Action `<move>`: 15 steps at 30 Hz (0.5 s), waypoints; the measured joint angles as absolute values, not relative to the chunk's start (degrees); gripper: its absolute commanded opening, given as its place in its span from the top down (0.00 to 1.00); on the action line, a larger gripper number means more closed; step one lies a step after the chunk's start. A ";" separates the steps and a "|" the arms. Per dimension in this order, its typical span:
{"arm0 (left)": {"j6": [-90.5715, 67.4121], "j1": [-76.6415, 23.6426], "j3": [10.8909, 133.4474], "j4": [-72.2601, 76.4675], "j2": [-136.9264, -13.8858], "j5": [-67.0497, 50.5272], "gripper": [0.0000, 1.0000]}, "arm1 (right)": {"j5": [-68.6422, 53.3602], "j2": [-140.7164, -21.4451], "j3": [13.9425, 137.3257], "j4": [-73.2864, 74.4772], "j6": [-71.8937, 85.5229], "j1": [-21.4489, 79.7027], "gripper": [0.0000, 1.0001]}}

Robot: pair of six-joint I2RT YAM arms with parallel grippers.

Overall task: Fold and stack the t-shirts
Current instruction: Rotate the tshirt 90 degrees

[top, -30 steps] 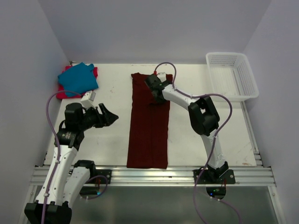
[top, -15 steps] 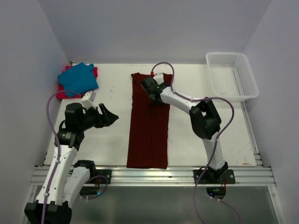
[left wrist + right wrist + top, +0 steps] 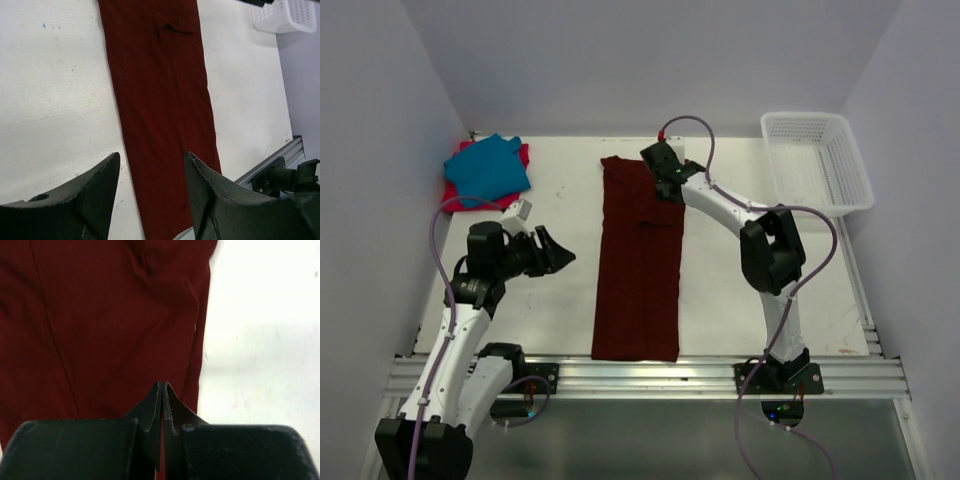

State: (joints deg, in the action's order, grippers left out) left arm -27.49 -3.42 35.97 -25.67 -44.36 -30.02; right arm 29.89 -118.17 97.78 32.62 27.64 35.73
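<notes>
**Top ext.** Dark maroon cloth t-shirt lies flat mid-table as a long narrow strip, running from far edge to near edge, sleeves already turned in. Teal blue t-shirt sits folded on the bright red-pink t-shirt at far-left corner. White plastic mesh basket at far-right corner. Right gripper is over the strip's far-right corner. Left gripper hangs above bare white table, left of the strip, well apart from it.

**L wrist.** Left gripper jaws stand apart, nothing between; maroon strip below and ahead, basket in the far corner.

**R wrist.** Right gripper jaws pressed together, tips over the maroon cloth just inside its right edge. Can't tell if any fabric is pinched.

**Step (judged).** Lengthwise fold looks done; crosswise fold is next. That calls for a firm hold on both far corners, so the left arm must come across, then carry the far end toward the near edge.

**Vs earlier.** Right gripper has risen and moved slightly toward the strip's far edge. Left arm barely shifted. Strip and pile unchanged.
</notes>
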 measured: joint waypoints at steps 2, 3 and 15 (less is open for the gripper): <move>-27.49 -3.42 35.97 -25.34 -44.23 -30.04 0.43 | 27.40 -121.93 103.13 31.73 26.70 33.36 1.00; -27.51 -3.42 35.97 -25.26 -44.16 -30.04 0.43 | 26.06 -123.79 105.45 31.53 26.39 32.32 1.00; -27.86 -3.42 35.97 -25.32 -42.78 -29.76 0.43 | 14.48 -142.08 123.28 32.53 25.15 27.44 1.00</move>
State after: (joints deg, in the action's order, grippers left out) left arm -27.86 -3.42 35.97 -25.32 -42.78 -29.76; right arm 14.48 -142.08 123.28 32.53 25.15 27.44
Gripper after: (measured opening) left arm 0.573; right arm 0.009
